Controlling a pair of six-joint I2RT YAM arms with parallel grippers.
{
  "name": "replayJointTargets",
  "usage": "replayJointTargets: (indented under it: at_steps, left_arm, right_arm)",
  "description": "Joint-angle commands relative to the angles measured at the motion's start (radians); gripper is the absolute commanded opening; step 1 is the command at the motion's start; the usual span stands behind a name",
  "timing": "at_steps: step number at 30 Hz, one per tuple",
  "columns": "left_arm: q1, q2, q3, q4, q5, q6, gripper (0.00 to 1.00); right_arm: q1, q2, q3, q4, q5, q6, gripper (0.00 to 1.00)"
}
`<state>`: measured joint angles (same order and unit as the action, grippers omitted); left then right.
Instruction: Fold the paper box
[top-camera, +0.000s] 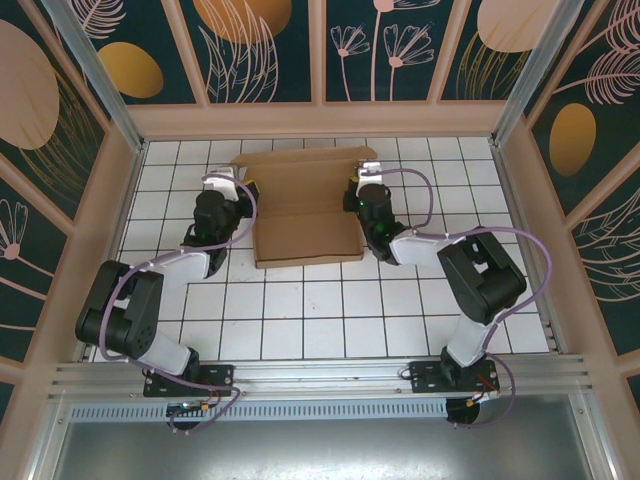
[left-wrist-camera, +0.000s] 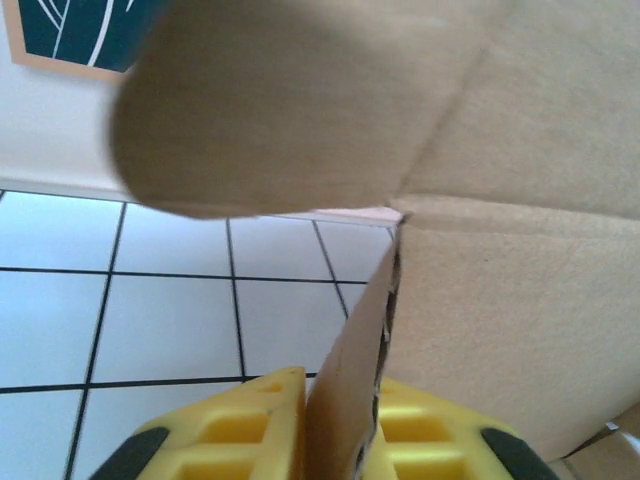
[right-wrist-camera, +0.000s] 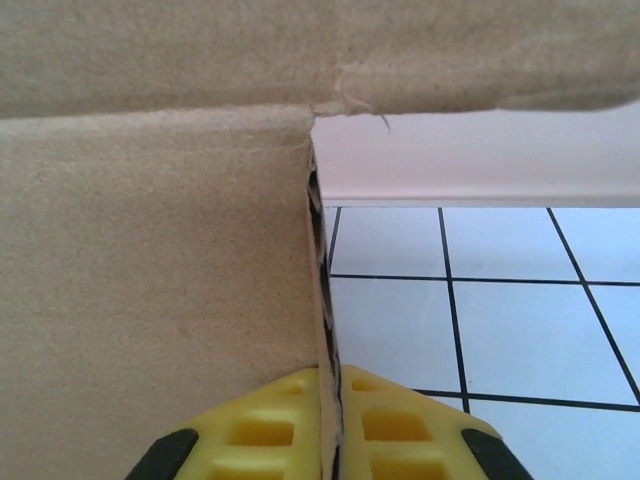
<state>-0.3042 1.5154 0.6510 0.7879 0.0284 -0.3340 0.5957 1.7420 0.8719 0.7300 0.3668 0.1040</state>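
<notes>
There, the paper box (top-camera: 305, 215) was seen lying on the white tiled worktop (top-camera: 300, 320), near the far wall, between the two arms. One side wall was between the jaws of the left gripper (left-wrist-camera: 340, 425). The other side wall was pinched in the jaws of the right gripper (right-wrist-camera: 328, 425).
</notes>
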Motion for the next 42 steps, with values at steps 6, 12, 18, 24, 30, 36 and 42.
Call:
replayJointTargets:
  at_steps: [6, 12, 18, 24, 30, 36, 42]
  left_arm:
    - [-0.024, 0.011, -0.106, 0.220, 0.028, -0.220, 0.31]
    - [-0.043, -0.007, -0.140, 0.290, -0.008, -0.265, 0.37]
    - [-0.085, -0.041, -0.219, 0.383, -0.054, -0.329, 0.44]
    - [-0.145, -0.046, -0.297, 0.474, -0.119, -0.334, 0.55]
    - [-0.166, -0.070, -0.361, 0.529, -0.157, -0.327, 0.60]
    - [-0.168, -0.070, -0.419, 0.632, -0.131, -0.374, 0.61]
    - [-0.177, -0.122, -0.400, 0.560, -0.104, -0.394, 0.61]
  right_arm:
    - [0.032, -0.054, -0.116, 0.187, -0.032, 0.117, 0.05]
    - [0.077, -0.048, -0.162, 0.298, 0.018, 0.127, 0.12]
    - [0.112, -0.045, -0.236, 0.476, 0.072, 0.116, 0.14]
    - [0.151, -0.013, -0.300, 0.647, 0.089, 0.081, 0.15]
    - [0.176, -0.002, -0.366, 0.761, 0.125, 0.077, 0.15]
    - [0.186, 0.017, -0.437, 0.836, 0.129, 0.135, 0.14]
    - [0.191, 0.012, -0.472, 0.851, 0.148, 0.128, 0.11]
